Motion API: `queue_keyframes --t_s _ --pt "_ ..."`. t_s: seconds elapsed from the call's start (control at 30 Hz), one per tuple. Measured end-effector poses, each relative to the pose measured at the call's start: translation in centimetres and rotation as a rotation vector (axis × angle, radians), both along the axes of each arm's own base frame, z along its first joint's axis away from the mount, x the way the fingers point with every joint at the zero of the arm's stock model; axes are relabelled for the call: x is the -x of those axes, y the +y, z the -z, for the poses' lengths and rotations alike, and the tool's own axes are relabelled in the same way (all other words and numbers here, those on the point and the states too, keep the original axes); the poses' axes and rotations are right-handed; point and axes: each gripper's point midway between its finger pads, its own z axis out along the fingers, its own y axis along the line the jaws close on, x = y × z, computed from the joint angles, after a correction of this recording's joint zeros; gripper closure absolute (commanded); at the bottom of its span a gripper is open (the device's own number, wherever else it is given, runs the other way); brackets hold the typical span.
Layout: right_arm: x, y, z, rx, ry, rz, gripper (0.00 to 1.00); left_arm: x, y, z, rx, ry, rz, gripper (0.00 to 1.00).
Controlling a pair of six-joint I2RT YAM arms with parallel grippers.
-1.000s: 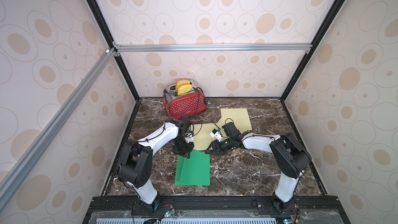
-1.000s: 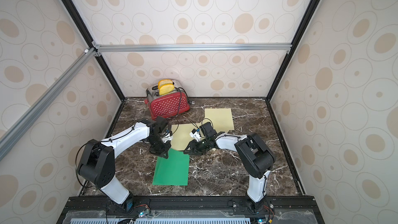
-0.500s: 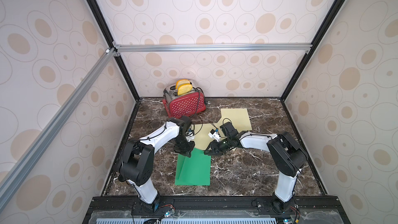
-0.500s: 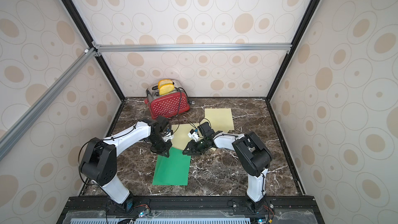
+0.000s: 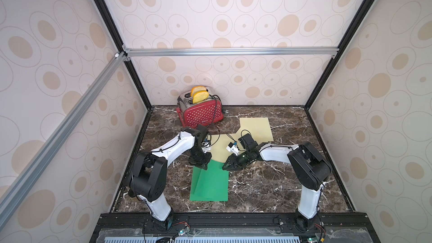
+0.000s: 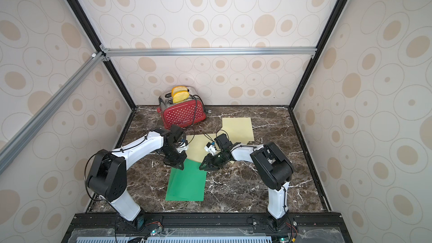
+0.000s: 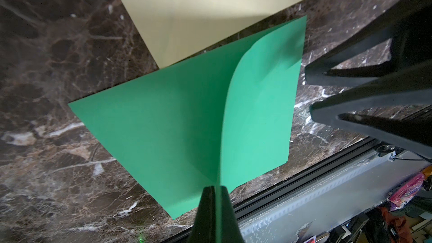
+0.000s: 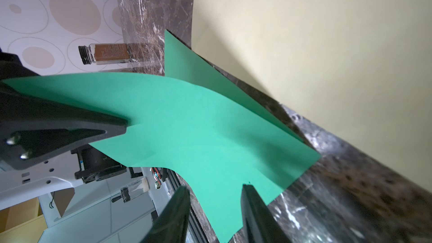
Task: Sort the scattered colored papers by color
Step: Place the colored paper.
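Two green papers lie stacked at the front middle of the table [image 5: 209,183] [image 6: 187,183]. My left gripper [image 5: 201,165] [image 7: 216,187] is shut on the far left corner of the top green sheet [image 7: 259,104], which curls up off the lower green sheet [image 7: 152,118]. My right gripper [image 5: 225,167] [image 8: 216,187] is open at the sheets' far right corner, with the lifted sheet's edge [image 8: 210,136] reaching between its fingers. Two cream-yellow papers lie behind: one [image 5: 256,128] far right, one [image 5: 221,148] partly under both arms.
A red toaster [image 5: 201,114] with two toast slices stands at the back left, its black cord hanging over its front. A small brown spice jar [image 8: 105,53] shows by the left wall in the right wrist view. The marble table [image 5: 268,183] is walled on three sides.
The right gripper has narrowed a little and edged left toward the green sheets' corner. The left gripper keeps its hold on the green sheet and has hardly moved.
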Motion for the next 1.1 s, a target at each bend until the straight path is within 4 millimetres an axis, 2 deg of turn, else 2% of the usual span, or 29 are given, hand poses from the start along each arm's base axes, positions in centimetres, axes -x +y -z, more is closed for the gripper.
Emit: queue_keyframes --t_s 0.53,0.7,0.77,0.93,1.1 --pt "-0.3 0.3 0.4 0.004 0.000 -0.008 0.59 0.3 0.5 0.1 -0.025 0.013 -0.002 1.00" --pt "-0.3 0.3 0.9 0.012 0.009 -0.008 0.63 0.4 0.5 0.1 -0.025 0.014 -0.003 1.00" --pt "-0.4 0.4 1.1 0.015 0.011 -0.009 0.69 0.3 0.5 0.1 -0.025 0.015 -0.004 1.00" --pt "-0.4 0.4 1.5 0.021 0.014 -0.011 0.75 0.4 0.5 0.3 -0.028 0.023 -0.004 1.00" --pt "-0.3 0.2 1.8 0.031 0.018 -0.009 0.75 0.4 0.5 0.4 -0.030 0.026 -0.003 1.00"
